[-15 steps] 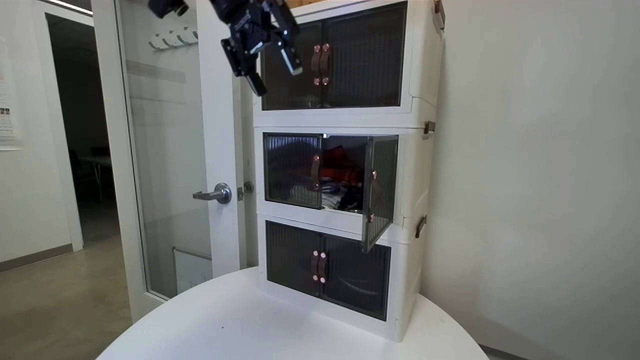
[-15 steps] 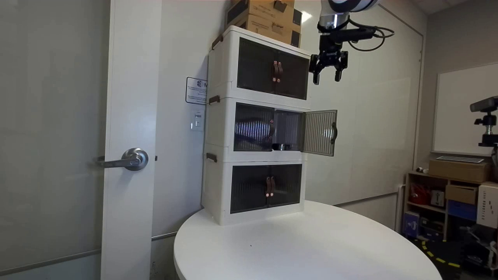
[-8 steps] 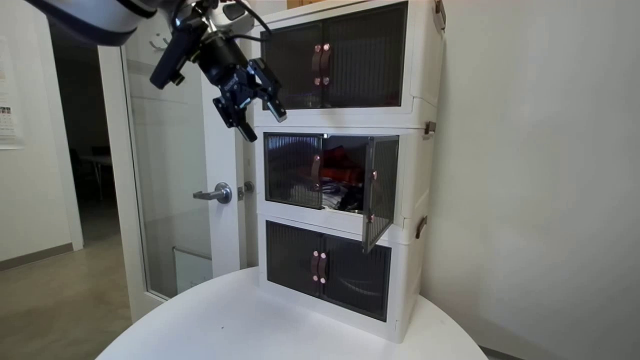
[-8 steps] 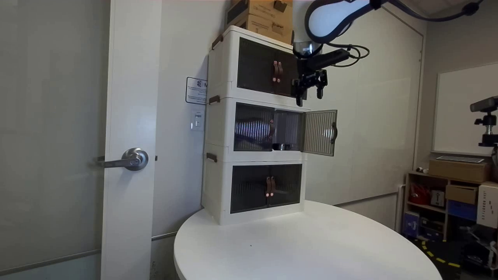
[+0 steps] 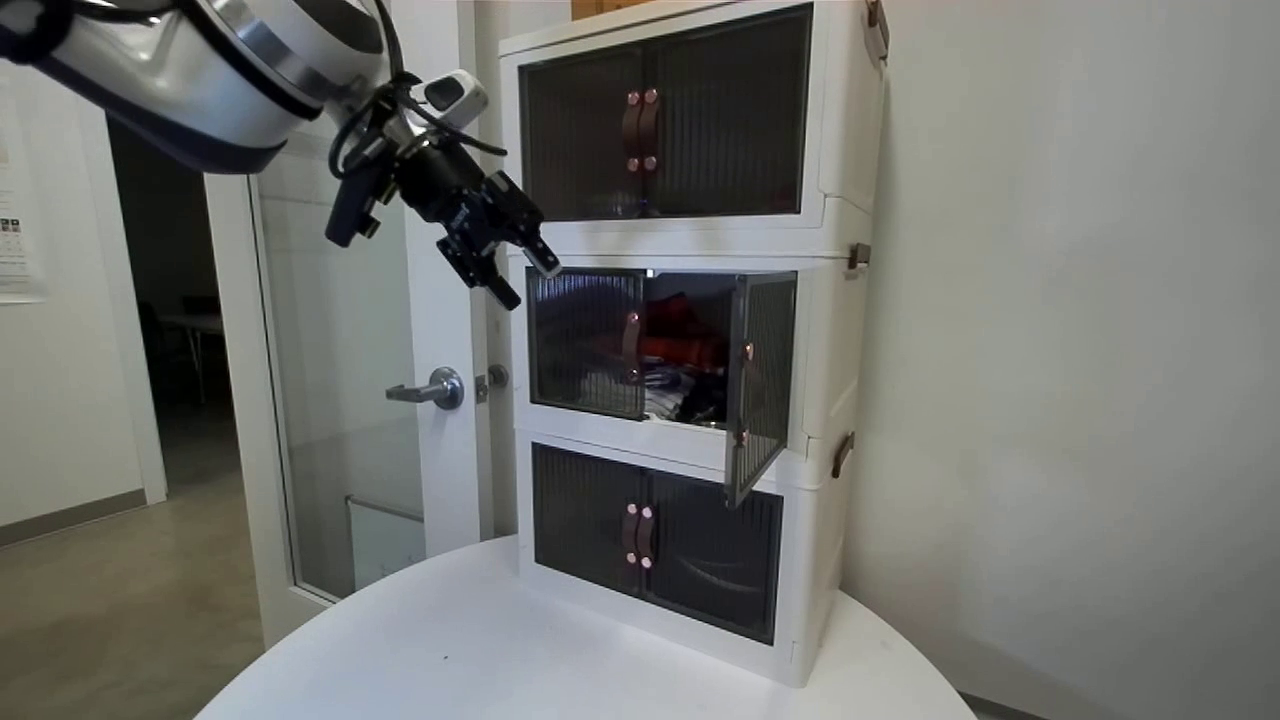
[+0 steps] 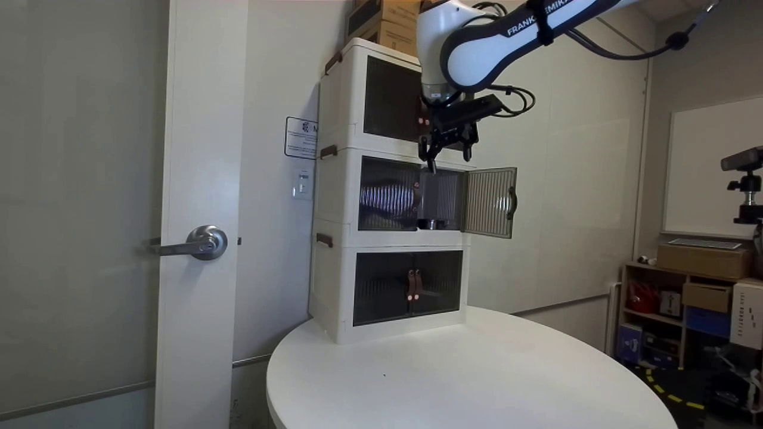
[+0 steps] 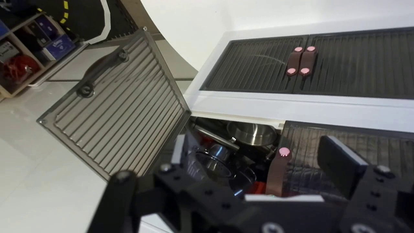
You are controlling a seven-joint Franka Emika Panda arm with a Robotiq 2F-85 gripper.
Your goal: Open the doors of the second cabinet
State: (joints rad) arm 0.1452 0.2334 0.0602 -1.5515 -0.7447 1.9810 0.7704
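The second cabinet (image 5: 828, 350) is the white middle tier of the stack, also in an exterior view (image 6: 331, 193). One of its dark ribbed doors (image 5: 765, 375) stands swung outward, seen also in an exterior view (image 6: 490, 202) and the wrist view (image 7: 119, 106). The other door (image 5: 580, 345) sits in its frame, with a reddish-brown handle (image 5: 631, 345) at its free edge. My gripper (image 5: 530, 282) is open and empty, in front of the stack near that door's top. In the wrist view the handle (image 7: 275, 171) shows between the spread fingers, apart from them; its lower end is hidden.
Metal pots (image 7: 252, 132) and red items lie inside the second cabinet. The top tier (image 5: 720, 120) and bottom tier (image 5: 655, 535) have shut doors. The stack stands on a white round table (image 6: 477, 375). Cardboard boxes (image 6: 396, 37) sit on top. A glass door with a lever (image 5: 430, 387) is beside it.
My gripper has come down from the top tier's height to near the middle tier's top, moving across toward the door in its frame. It has stayed open. The doors have not moved.
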